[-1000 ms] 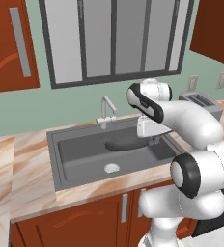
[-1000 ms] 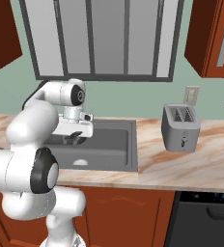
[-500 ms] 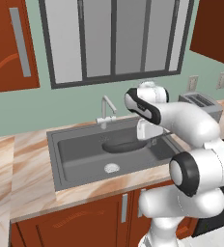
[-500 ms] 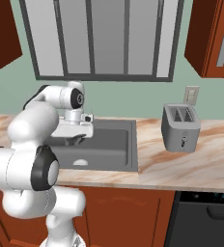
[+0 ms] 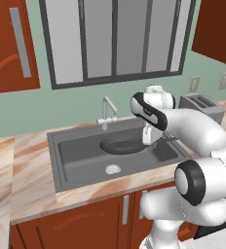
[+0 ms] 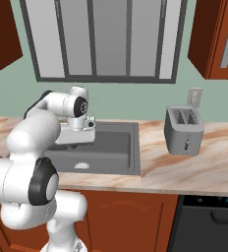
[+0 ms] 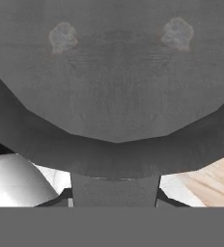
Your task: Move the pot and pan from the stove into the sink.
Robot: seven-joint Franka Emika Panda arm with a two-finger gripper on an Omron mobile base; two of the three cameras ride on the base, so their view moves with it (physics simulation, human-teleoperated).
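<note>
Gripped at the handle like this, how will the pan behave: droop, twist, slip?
The pan looks like rigid metal, so probably stiff. It is likely front-heavy: the claw clamps the thin handle with the whole dish beyond it, so it may droop or twist. Being shallow, it should sit steady in the sink, not roll.

Kitchen, sink (image 5: 76, 160), toaster (image 6: 184, 130), wooden cabinets (image 5: 12, 46)

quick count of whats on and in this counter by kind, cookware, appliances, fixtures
Cookware: 1, a shallow round dark grey frying pan held over the basin by the shut gripper.
Appliances: 1, a boxy silver two-slot toaster on the counter.
Fixtures: 2, a rectangular grey metal sink and a slim chrome faucet.
Total: 4
</note>
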